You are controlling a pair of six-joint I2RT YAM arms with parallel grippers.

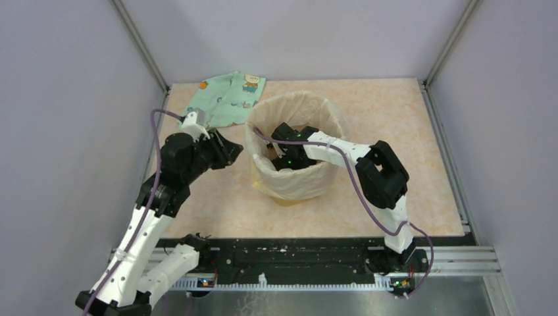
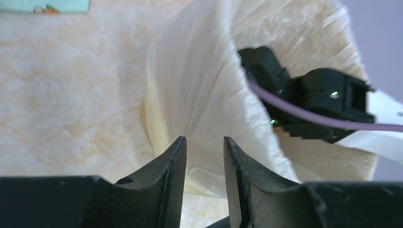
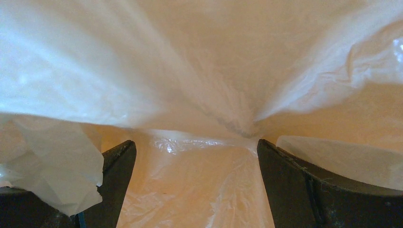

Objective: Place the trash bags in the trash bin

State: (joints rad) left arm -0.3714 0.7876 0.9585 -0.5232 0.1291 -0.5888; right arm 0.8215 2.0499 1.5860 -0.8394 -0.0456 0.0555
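The trash bag (image 1: 299, 105) is a cream translucent sheet lining the trash bin (image 1: 281, 197), its edge folded out over the rim; only a strip of the orange-yellow bin shows below it. My right gripper (image 1: 284, 160) is down inside the bin, open and empty; in the right wrist view (image 3: 195, 152) its jaws stand wide apart over the crinkled bag (image 3: 199, 71) on the bin's floor. My left gripper (image 1: 231, 150) is outside the bin, just left of its wall. In the left wrist view (image 2: 204, 142) its jaws stand a little apart, facing the draped bag (image 2: 199, 95), with nothing between them.
A mint-green patterned cloth (image 1: 227, 99) lies flat at the back left, behind my left arm; its edge shows in the left wrist view (image 2: 45, 5). My right arm's wrist and purple cable (image 2: 309, 99) reach over the bin's rim. Grey walls enclose the table.
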